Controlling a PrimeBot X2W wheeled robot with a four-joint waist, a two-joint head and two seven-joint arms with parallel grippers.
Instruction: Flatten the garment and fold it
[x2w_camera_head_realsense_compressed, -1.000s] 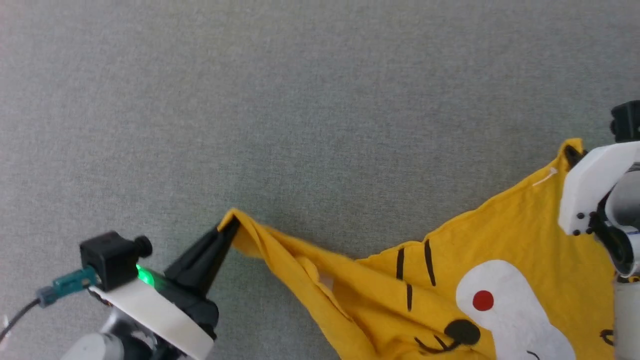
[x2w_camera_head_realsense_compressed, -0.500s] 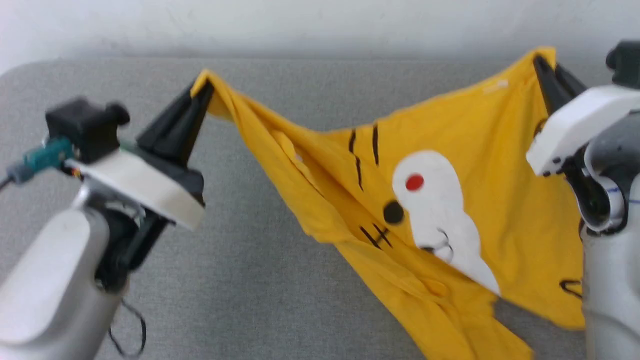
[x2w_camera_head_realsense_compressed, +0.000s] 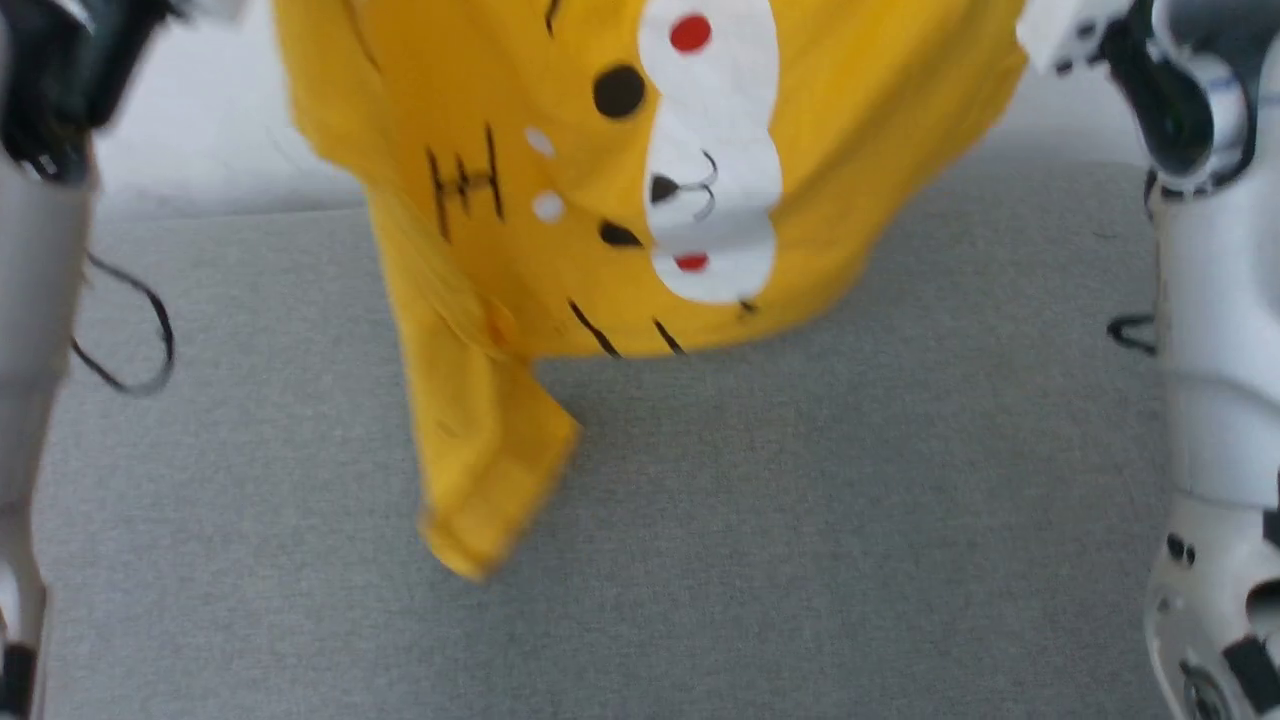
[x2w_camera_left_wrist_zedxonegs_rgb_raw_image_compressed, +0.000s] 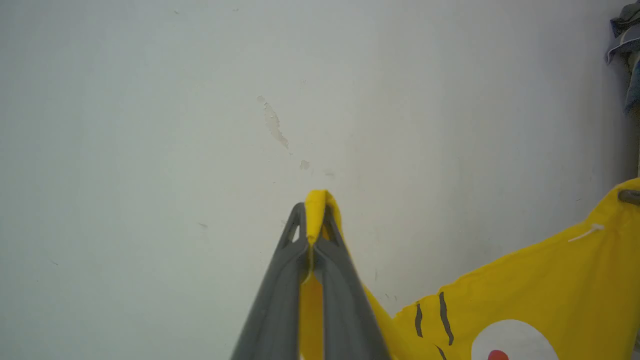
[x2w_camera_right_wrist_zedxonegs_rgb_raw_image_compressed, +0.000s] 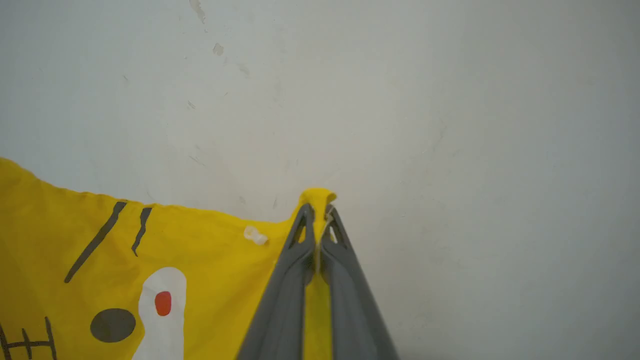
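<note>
The yellow garment (x2w_camera_head_realsense_compressed: 830, 130) hangs in the air above a grey surface (x2w_camera_head_realsense_compressed: 800, 520), one sleeve dangling nearest it. The left gripper (x2w_camera_left_wrist_zedxonegs_rgb_raw_image_compressed: 313, 216) and right gripper (x2w_camera_right_wrist_zedxonegs_rgb_raw_image_compressed: 318, 216) each pinch a top corner. It is likely not yet flattened; the folding remains.

Left gripper (x2w_camera_left_wrist_zedxonegs_rgb_raw_image_compressed: 313, 220) jaws pressed together, garment (x2w_camera_left_wrist_zedxonegs_rgb_raw_image_compressed: 530, 285) corner pinched at fingertips. Right gripper (x2w_camera_right_wrist_zedxonegs_rgb_raw_image_compressed: 316, 220) same, pinching another corner. Left forearm (x2w_camera_head_realsense_compressed: 40, 320), right forearm (x2w_camera_head_realsense_compressed: 1215, 400) upright, well apart.

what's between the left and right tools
The bright yellow cotton T-shirt: its top edge spans from the left tool to the right tool, seen in both wrist views.
</note>
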